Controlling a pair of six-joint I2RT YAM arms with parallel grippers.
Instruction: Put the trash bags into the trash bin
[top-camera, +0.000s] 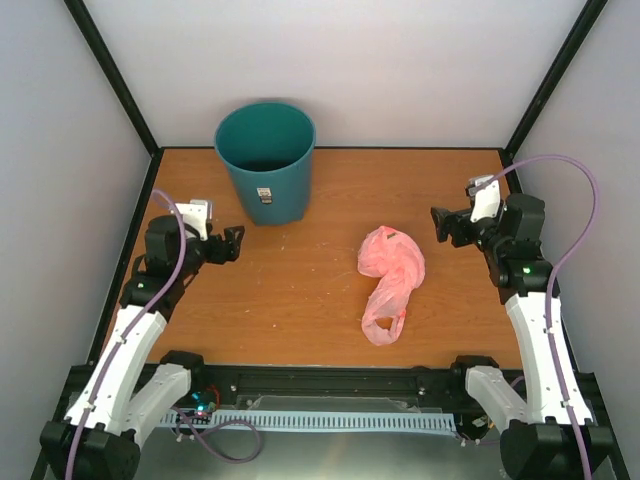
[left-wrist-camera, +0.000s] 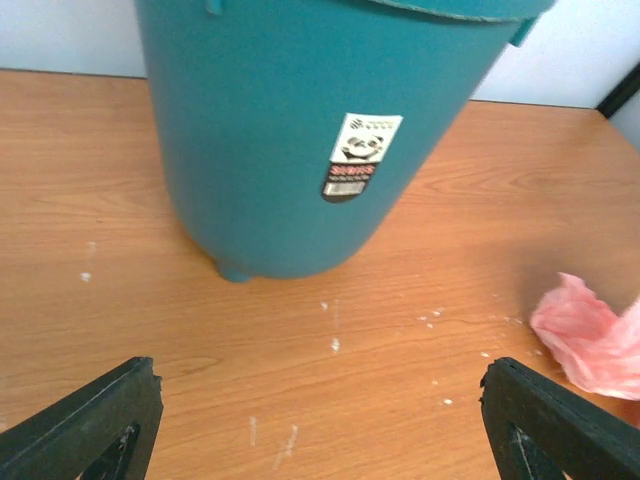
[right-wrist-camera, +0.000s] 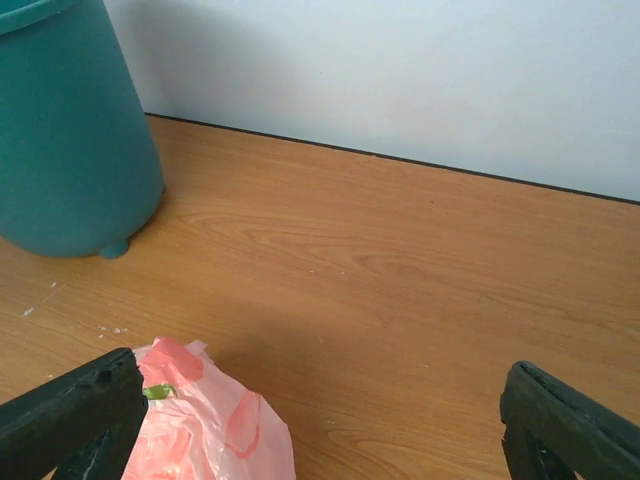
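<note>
The teal trash bin (top-camera: 265, 160) stands upright at the back left of the wooden table, its white label facing me; it fills the top of the left wrist view (left-wrist-camera: 300, 130) and shows at the left of the right wrist view (right-wrist-camera: 70, 130). The crumpled pink trash bag (top-camera: 388, 280) lies flat on the table right of centre; it shows in the left wrist view (left-wrist-camera: 590, 335) and the right wrist view (right-wrist-camera: 205, 425). My left gripper (top-camera: 232, 244) is open and empty, just left of the bin's base. My right gripper (top-camera: 445, 224) is open and empty, right of the bag.
Black frame posts and pale walls enclose the table (top-camera: 300, 300) on three sides. A black rail with the arm bases (top-camera: 330, 385) runs along the near edge. Small white specks mark the wood (left-wrist-camera: 335, 343) in front of the bin.
</note>
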